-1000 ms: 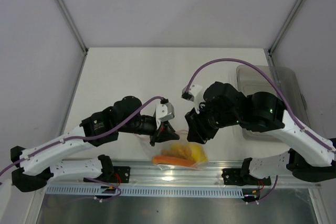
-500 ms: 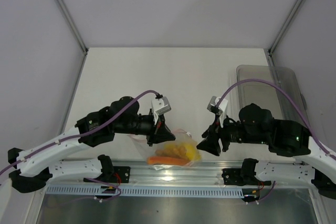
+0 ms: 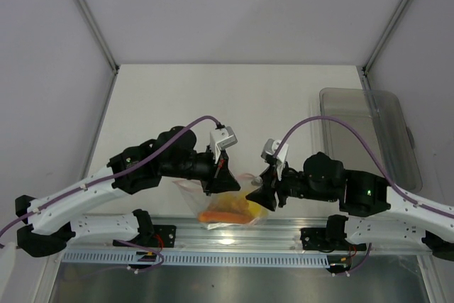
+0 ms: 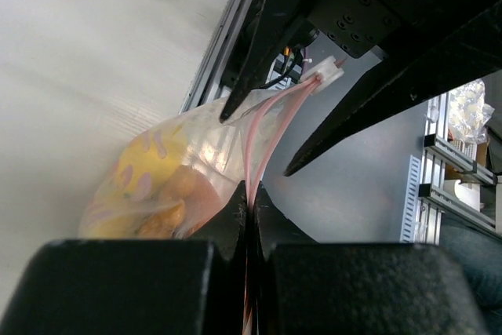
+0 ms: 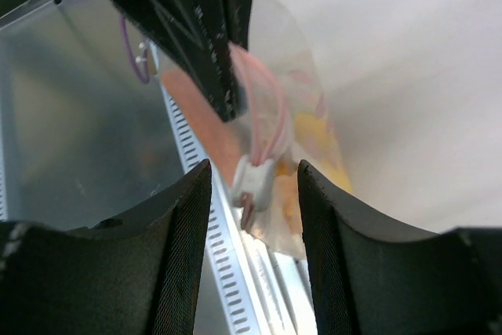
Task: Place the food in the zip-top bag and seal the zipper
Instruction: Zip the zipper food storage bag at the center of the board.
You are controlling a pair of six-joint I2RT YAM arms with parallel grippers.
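Observation:
The zip-top bag (image 3: pixel 228 207) hangs off the table's near edge, with the food (image 3: pixel 248 207) inside: yellow and orange pieces, also in the left wrist view (image 4: pixel 149 178). My left gripper (image 3: pixel 223 175) is shut on the pink-red zipper (image 4: pixel 263 135), its jaws pinched on the strip (image 4: pixel 251 194). My right gripper (image 3: pixel 260 193) is open, its fingers on either side of the white slider (image 5: pixel 255 178) at the zipper's end (image 5: pixel 271 107), not touching it. The slider also shows in the left wrist view (image 4: pixel 325 74) between the right fingers (image 4: pixel 259 52). No lime shows.
A rigid grey-clear tray (image 3: pixel 376 133) lies at the table's right side. A metal rail (image 3: pixel 284 235) runs along the near edge under the bag. The left gripper's black body (image 5: pixel 188 29) fills the top of the right wrist view.
My right arm moved down a little at the bag, its open fingers now around the slider. My left gripper kept its hold and shifted slightly right.

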